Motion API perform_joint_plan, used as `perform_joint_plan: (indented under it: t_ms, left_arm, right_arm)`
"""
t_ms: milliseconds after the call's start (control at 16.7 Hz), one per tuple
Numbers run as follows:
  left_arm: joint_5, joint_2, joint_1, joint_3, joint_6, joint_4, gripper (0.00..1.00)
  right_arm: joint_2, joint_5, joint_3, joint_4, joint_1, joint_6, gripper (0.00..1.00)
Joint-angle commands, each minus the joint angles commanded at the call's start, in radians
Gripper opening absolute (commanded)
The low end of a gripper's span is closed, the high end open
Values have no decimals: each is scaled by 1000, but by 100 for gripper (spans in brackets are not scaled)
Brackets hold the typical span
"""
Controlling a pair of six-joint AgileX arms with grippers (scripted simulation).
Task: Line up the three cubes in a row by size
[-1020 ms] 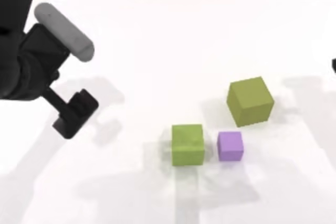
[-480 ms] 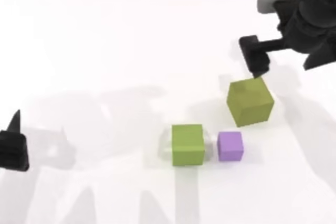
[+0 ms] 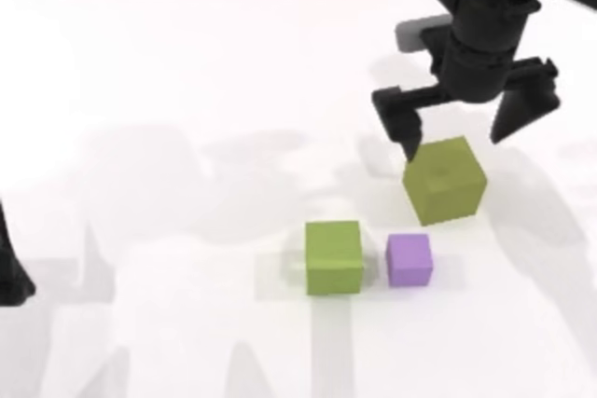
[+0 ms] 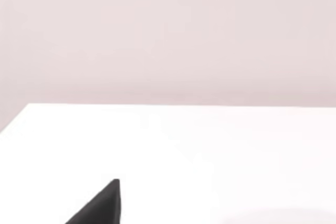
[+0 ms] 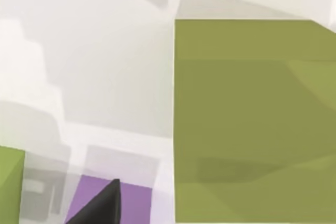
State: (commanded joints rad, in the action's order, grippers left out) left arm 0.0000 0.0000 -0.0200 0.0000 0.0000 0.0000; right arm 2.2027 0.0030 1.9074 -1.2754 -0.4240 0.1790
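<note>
The largest olive-green cube sits right of centre, turned a little askew. My right gripper hovers open just above and behind it, one finger on each side of its far edge, nothing held. In the right wrist view this cube fills much of the picture. The lime-green cube and the small purple cube stand side by side nearer the front, a small gap between them. My left arm is parked at the left edge; one fingertip shows over bare table.
The white table stretches left and behind the cubes. Its far edge meets a pale pink wall. In the right wrist view the purple cube lies behind a dark fingertip, the lime-green cube at the picture's edge.
My left arm has pulled back from mid-left to the left edge. My right arm has swung in from the far right and now hangs over the olive-green cube. The cubes have not moved.
</note>
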Motion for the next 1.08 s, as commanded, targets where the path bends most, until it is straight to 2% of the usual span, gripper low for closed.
perform_joint_plan:
  t_ms: [360,780,1080]
  left_arm:
    - [0,0,0,0,0,0,100]
    - [0,0,0,0,0,0,100]
    - [0,0,0,0,0,0,100]
  right_arm:
    - [2,0,-18,18,4,-2,100]
    - [69,1,-206,281,-1,2,100]
    - [80,1,-232,312,-2,3,100]
